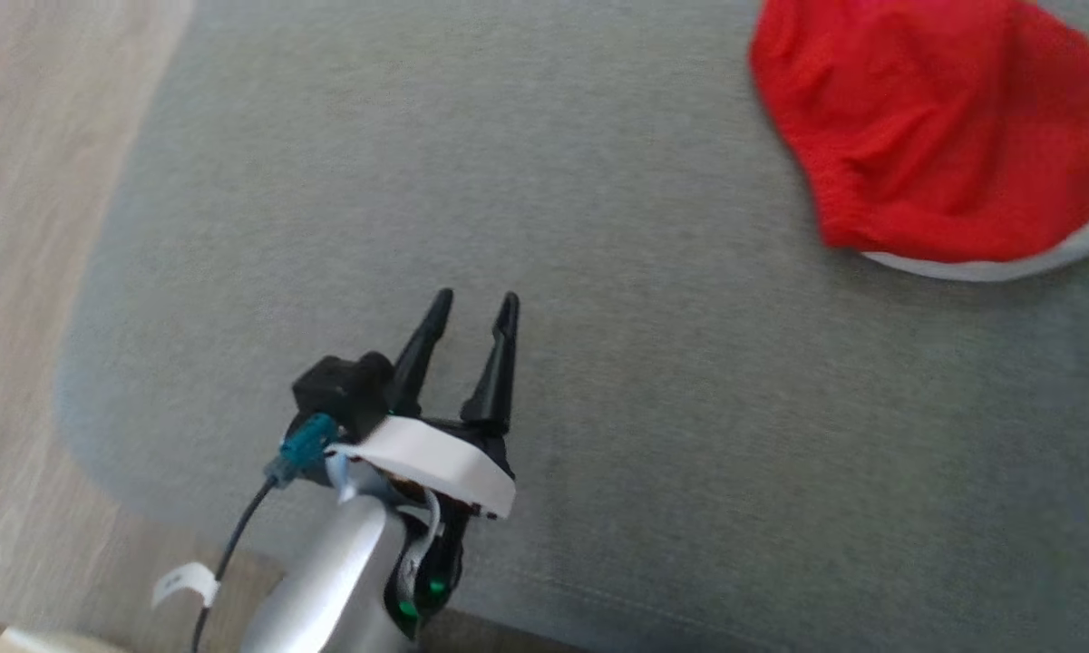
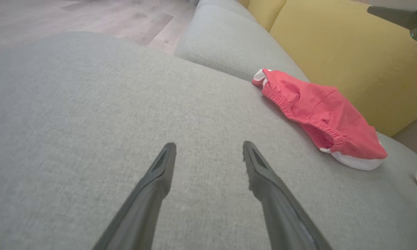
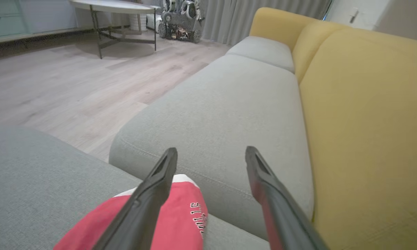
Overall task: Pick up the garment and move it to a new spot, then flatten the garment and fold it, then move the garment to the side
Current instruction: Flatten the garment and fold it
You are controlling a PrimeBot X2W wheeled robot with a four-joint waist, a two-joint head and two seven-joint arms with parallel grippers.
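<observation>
The garment (image 2: 319, 114) lies crumpled on the sofa cushion (image 2: 90, 121), just beside the seam to the next grey cushion. My right gripper (image 3: 211, 150) hangs wide and empty above it. My left gripper (image 1: 476, 297), wide too, waits over bare cushion, out of the way.

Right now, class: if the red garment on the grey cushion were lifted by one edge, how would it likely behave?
Probably floppy: the red garment lies creased and slumped, so it would likely droop from a one-edge pinch. Likely light, being thin cloth. Pushed, it would probably bunch against the textured grey cushion rather than slide.
</observation>
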